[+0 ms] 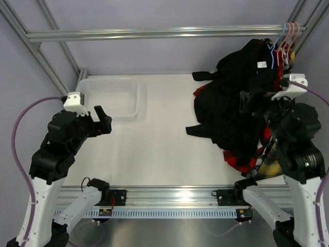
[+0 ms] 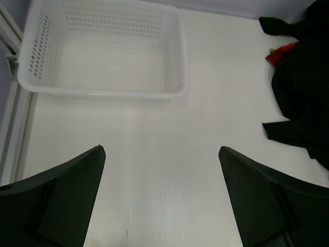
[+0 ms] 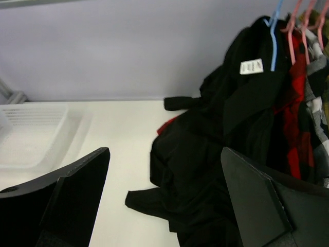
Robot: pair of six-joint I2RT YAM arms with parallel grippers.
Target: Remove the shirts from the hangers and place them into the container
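No words, brands or numbers can be read in any view. Only 1 label shows: a small white tag [image 3: 251,66] at the collar of the black shirt [image 3: 226,149], just left of the light blue hanger [image 3: 274,38]. It carries faint dark print, too small and blurred to make out. From above, it is a plain white patch left of that hanger.

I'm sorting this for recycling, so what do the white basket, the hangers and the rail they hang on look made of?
Basket: likely moulded plastic, white, slightly translucent, perforated walls, smooth rounded rim. Hangers: thin, pale blue and pink; plastic or coated wire, cannot tell. Rail: apparently aluminium extrusion, matte silver with lengthwise grooves.
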